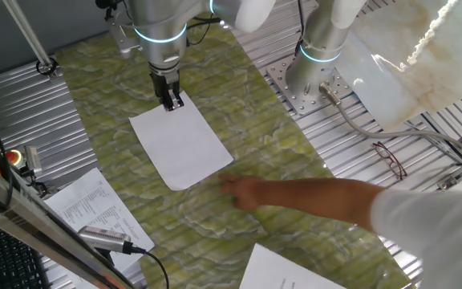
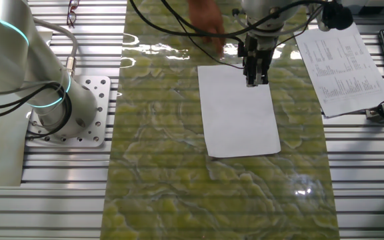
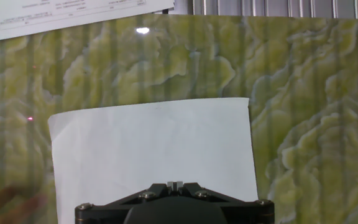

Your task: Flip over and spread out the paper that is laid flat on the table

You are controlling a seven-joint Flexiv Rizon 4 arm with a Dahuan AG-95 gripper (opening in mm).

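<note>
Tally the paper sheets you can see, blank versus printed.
Blank: 1, the paper under the gripper.
Printed: 2, one printed sheet by the table edge, another printed sheet nearer the camera.
Total: 3

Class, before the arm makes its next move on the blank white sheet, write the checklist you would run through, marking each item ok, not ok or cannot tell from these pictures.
1. Blank white rectangular paper sheet lies flat on the green-yellow marbled table: ok.
2. Black two-finger gripper stands at one short edge of the sheet: ok.
3. Fingers shut: ok.
4. Workspace free of people: not ok; a person's hand reaches over the table near the sheet's other end.
5. Printed white sheet lies apart from the blank one: ok.
</note>
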